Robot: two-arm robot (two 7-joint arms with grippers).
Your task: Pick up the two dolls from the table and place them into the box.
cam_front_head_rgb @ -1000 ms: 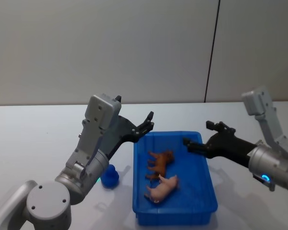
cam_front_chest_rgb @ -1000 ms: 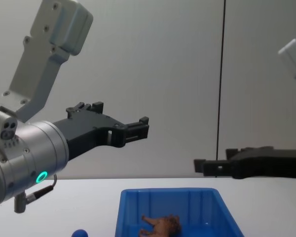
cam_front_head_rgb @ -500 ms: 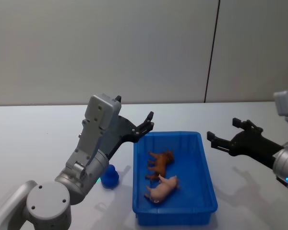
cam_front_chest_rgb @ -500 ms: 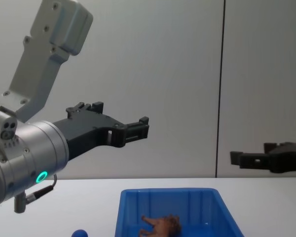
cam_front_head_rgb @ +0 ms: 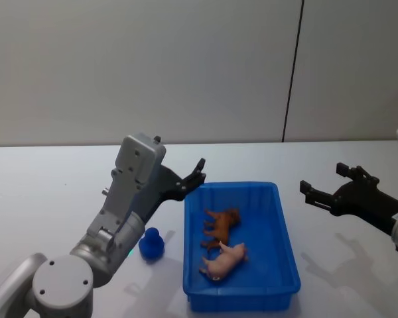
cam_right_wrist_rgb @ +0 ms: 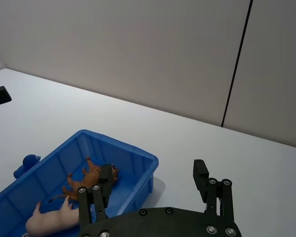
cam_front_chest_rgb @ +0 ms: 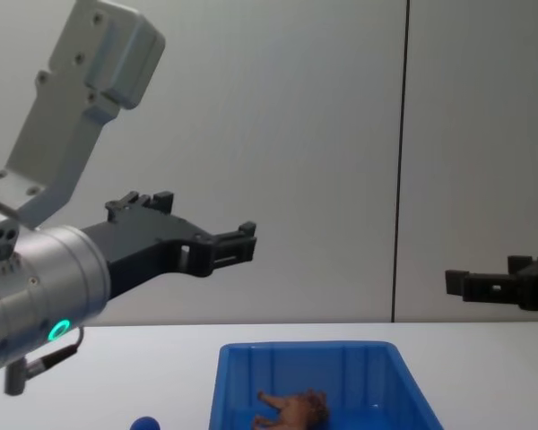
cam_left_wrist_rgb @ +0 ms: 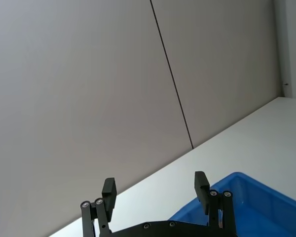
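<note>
Both dolls are in the box (cam_front_head_rgb: 242, 299): the brown one (cam_front_head_rgb: 221, 224) lies near the middle, and the pink pig (cam_front_head_rgb: 223, 260) is just in front of it (can't tell if they actually touch). The box sits on the white table (cam_front_head_rgb: 53, 185), with a small blue thing (cam_front_head_rgb: 151, 244) just off its left side. Left gripper (cam_front_head_rgb: 198, 173) hangs up by the box's back left corner, fingers spread, nothing in them. Right gripper (cam_front_head_rgb: 322, 182) floats off to the right of the box, apart from it, also spread wide and empty.
</note>
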